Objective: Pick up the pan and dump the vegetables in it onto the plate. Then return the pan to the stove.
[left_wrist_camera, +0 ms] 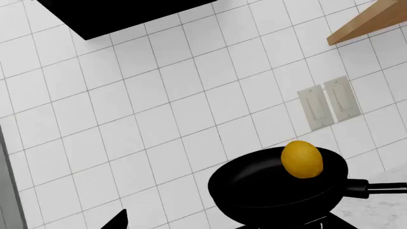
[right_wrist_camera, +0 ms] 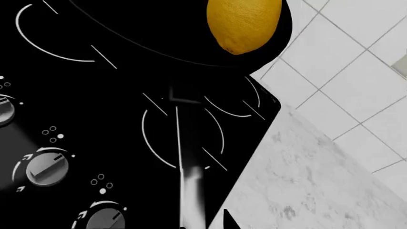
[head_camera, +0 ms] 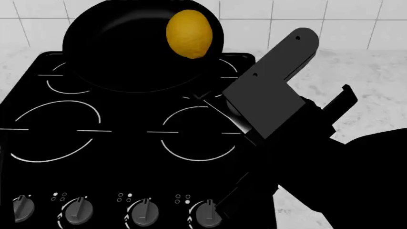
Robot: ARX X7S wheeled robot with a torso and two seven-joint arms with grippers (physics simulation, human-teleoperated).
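White wall tiles and a pale marbled table [head_camera: 369, 71] frame the flat black glass stove [head_camera: 127, 162]. My right pincer [head_camera: 219, 107] looks clenched on the long straight handle [right_wrist_camera: 188, 162] of the round, shallow, matte black frying pan [head_camera: 121, 52], though its fingers are mostly hidden. The pan sits just ahead of that pincer, apparently raised and tilted over the far burners. The smooth yellow-orange oval lemon [head_camera: 188, 33] rests against the pan's wall.

I judge this to be the carry step. Next I need to find the plate, which no view shows, and swing the pan level so nothing rolls out early.

Count: one pan, one lemon, four burner rings, four grey knobs [head_camera: 143, 211], no plate. Whether my left pincer is open, I cannot tell.
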